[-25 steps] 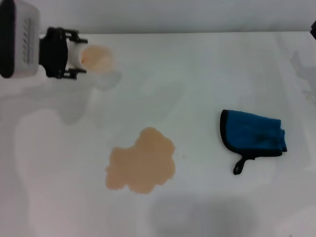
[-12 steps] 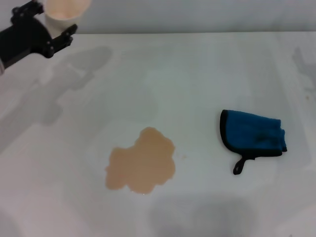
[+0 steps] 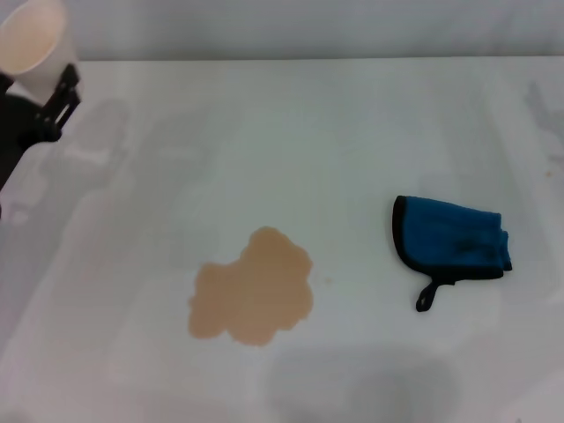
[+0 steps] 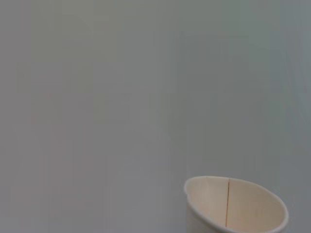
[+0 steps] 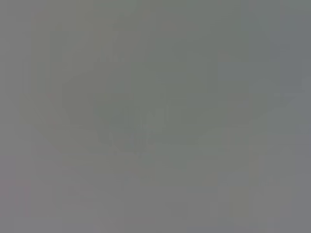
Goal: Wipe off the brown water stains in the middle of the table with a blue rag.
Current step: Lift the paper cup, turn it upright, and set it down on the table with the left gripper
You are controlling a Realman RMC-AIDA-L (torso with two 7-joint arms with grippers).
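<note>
The brown water stain [image 3: 253,298] is a tan lobed puddle on the white table [image 3: 352,132], a little left of centre. The blue rag [image 3: 454,238], with black edging and a loop strap, lies flat to the right of the stain. My left gripper [image 3: 40,84] is raised at the far left edge and is shut on a white paper cup [image 3: 33,44] with a beige inside. The cup also shows in the left wrist view [image 4: 235,206]. My right gripper is out of view; the right wrist view shows only plain grey.
The table's far edge meets a grey wall at the back. Faint shadows lie on the left part of the tabletop and near the front edge.
My left gripper has carried the paper cup, already held in the air over the table's back left, up and left to the picture's edge. The stain and rag have not moved.
</note>
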